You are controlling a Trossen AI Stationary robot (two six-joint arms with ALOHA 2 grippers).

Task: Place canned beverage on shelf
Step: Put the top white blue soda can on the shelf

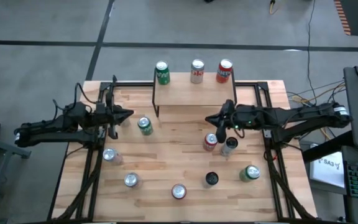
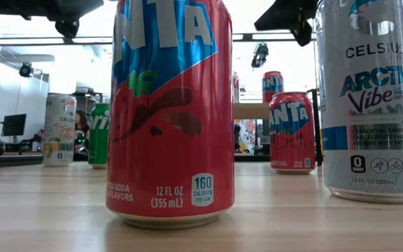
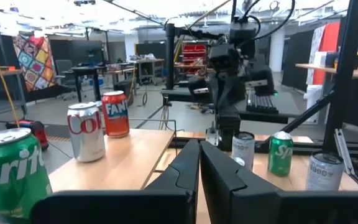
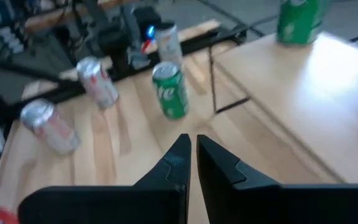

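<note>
Small low shelf (image 1: 194,93) with a pale wood top board and thin black legs, standing at the far edge of the butcher-block table (image 1: 166,162), between the two grippers and slightly beyond their tips. Three cans upright in a row along its far edge: green can (image 1: 162,73), silver can (image 1: 197,71), red can (image 1: 224,71).

Left gripper (image 1: 128,114) near the shelf's left end, fingers pressed together, holding nothing. Green Sprite can (image 1: 145,126) just beside its tip, upright on the table.

Right gripper (image 1: 211,119) near the shelf's right end, fingers likewise closed and empty. Red-topped can (image 1: 211,142) and dark-topped can (image 1: 229,145) just behind and below its tip.

Only from above: five more cans scattered over the near half of the table.

From table height: readable labels, a red Fanta can (image 2: 168,112) filling the foreground, a pale Celsius can (image 2: 369,98) beside it.

Only from the left wrist: the shelf cans from the side, with the silver one reading as a cola can (image 3: 86,132), and the right arm (image 3: 229,74) facing across.

From the right wrist: the shelf's top board (image 4: 303,99) and one black leg.
</note>
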